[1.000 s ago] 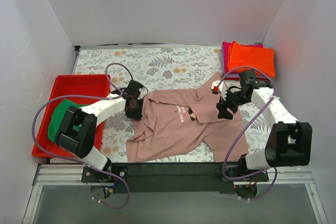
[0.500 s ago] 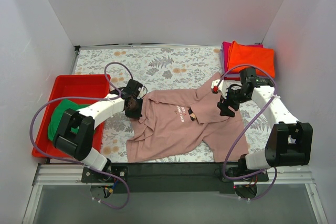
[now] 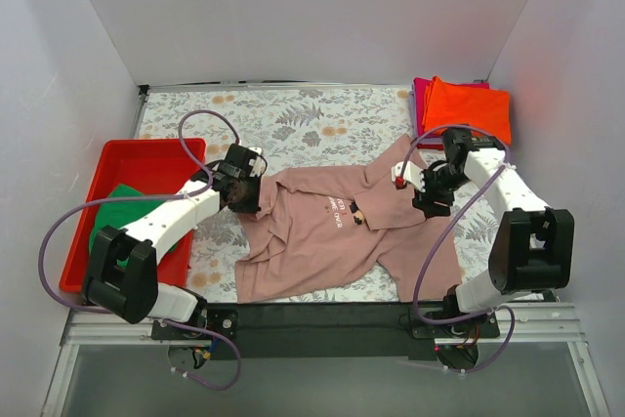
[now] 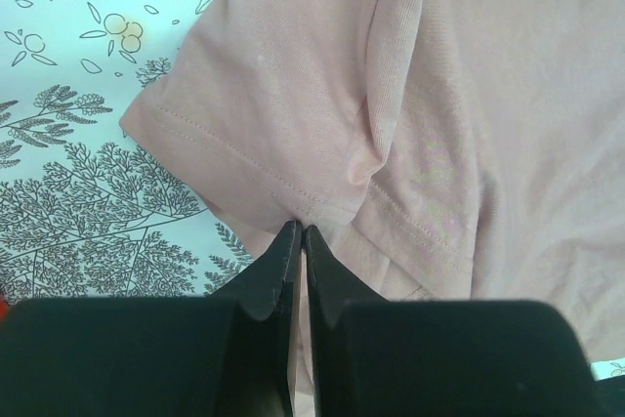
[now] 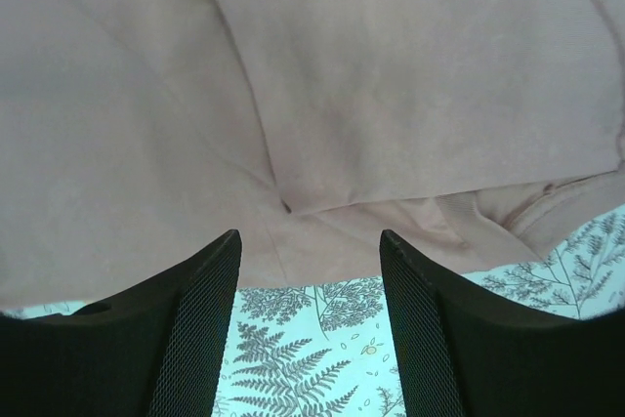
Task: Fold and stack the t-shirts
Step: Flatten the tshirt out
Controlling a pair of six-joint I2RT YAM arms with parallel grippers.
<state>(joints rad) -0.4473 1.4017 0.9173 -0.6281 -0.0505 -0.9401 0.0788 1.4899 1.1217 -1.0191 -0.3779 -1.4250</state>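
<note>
Both arms have shifted a little since the earlier picture: the left arm's elbow has swung out to the left, and the right gripper (image 3: 433, 197) has slid a bit to the right.

On the left side, a red tray (image 3: 146, 148) sits on the table (image 3: 293, 114), which has a leaf and flower pattern. A green shirt (image 3: 117, 217) lies bunched up in the tray, partly under the left arm.

Next comes the left gripper (image 3: 241, 197). Its two fingers (image 4: 278, 261) are pressed together, pinching the stitched bottom hem of the pink shirt (image 4: 322, 95).

The pink shirt (image 3: 322, 231) lies in the middle of the table, between the two arms. It is spread out but wrinkled and crooked, not folded. It has white writing and a tiny picture on the chest, too small to read.

The right gripper (image 5: 308, 241) has its fingers wide apart, holding nothing. It hangs over the right edge of the pink shirt (image 5: 391, 75), where the cloth is creased.

In the far right corner, a folded orange shirt (image 3: 469, 109) lies on top of a folded magenta shirt (image 3: 420, 104).
</note>
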